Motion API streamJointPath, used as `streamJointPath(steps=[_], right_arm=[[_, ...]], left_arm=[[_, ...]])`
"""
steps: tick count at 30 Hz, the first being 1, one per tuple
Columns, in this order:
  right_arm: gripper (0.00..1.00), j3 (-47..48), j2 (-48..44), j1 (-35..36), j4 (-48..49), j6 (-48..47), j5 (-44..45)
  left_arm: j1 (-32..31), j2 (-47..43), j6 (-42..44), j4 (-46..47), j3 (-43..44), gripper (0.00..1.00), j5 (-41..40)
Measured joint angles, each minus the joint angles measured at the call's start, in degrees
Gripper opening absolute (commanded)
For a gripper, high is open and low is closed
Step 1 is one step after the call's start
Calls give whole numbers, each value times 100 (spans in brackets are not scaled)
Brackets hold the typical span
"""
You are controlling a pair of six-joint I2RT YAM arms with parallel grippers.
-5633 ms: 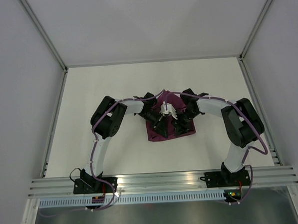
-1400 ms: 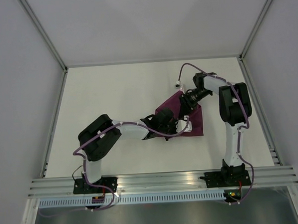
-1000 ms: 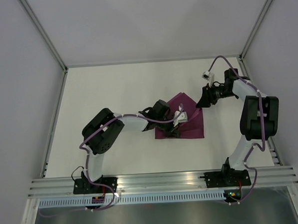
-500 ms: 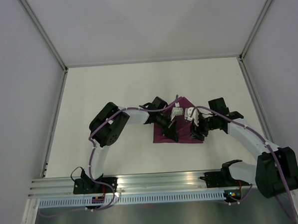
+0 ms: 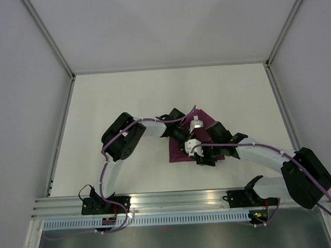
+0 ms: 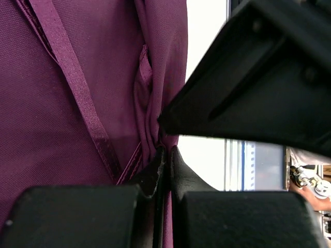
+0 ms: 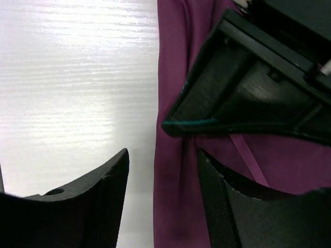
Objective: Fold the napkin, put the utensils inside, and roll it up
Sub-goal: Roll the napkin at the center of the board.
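The plum-purple napkin (image 5: 176, 152) lies folded and bunched at the table's middle. My left gripper (image 5: 185, 142) is shut on a pleat of its hemmed edge; the left wrist view shows the fingertips (image 6: 164, 157) pinching the napkin (image 6: 77, 103). My right gripper (image 5: 202, 157) is open, low over the napkin's near side. In the right wrist view its gripper (image 7: 163, 173) straddles the napkin's edge (image 7: 176, 217), one finger over bare table, just behind the left gripper's black finger (image 7: 258, 103). No utensils show in any view.
The white table (image 5: 109, 105) is walled at the back and both sides, with an aluminium rail (image 5: 180, 198) along the near edge. The right gripper's black finger (image 6: 258, 77) crowds the left wrist view, close to the left fingertips.
My right arm swung from the back right corner down to the napkin's near edge, beside the left gripper. My left gripper stayed on the napkin and shifted little.
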Motion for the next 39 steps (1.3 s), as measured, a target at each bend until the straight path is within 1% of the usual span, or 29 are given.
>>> streamJointPath(steps=[3, 6, 9, 11, 13, 14, 16, 17, 19, 20, 21, 22, 23, 27, 28, 33, 39], right_arm=[[59, -24, 144, 256, 197, 92, 223], [54, -55, 299, 400, 369, 138, 431], [49, -52, 413, 468, 588, 210, 531], [49, -50, 450, 472, 704, 243, 579], [45, -52, 468, 472, 769, 282, 614], [38, -52, 468, 472, 769, 291, 621], [29, -55, 470, 474, 726, 352, 610], [22, -55, 476, 481, 723, 348, 610], [15, -52, 492, 490, 750, 319, 614], [12, -46, 511, 490, 750, 306, 605], [11, -37, 529, 490, 754, 293, 599], [10, -17, 553, 494, 752, 278, 588], [7, 9, 590, 494, 750, 251, 570], [2, 151, 772, 494, 745, 192, 525], [1, 197, 826, 494, 743, 175, 509], [0, 385, 1062, 457, 754, 85, 435], [0, 560, 1255, 369, 723, 57, 334]], left_arm=[[0, 0, -57, 2, -4, 2, -2], [0, 0, -90, 28, -22, 2, -2], [0, -2, -131, 66, -46, 2, 0], [4, -15, -149, 74, -76, 2, 7], [2, -33, -162, 111, -105, 2, 4], [2, -37, -162, 127, -114, 2, 2], [15, -63, -162, 142, -146, 2, -11], [26, -79, -162, 149, -162, 2, -17], [42, -125, -162, 177, -210, 2, -68], [46, -162, -166, 199, -243, 5, -105], [46, -205, -168, 236, -289, 8, -153], [48, -256, -168, 286, -348, 14, -216], [50, -304, -173, 313, -389, 15, -275], [63, -592, -260, 442, -636, 24, -673], [74, -675, -289, 472, -702, 29, -778], [118, -1224, -391, 730, -1145, 31, -1491], [264, -1882, -485, 920, -1591, 31, -2306]])
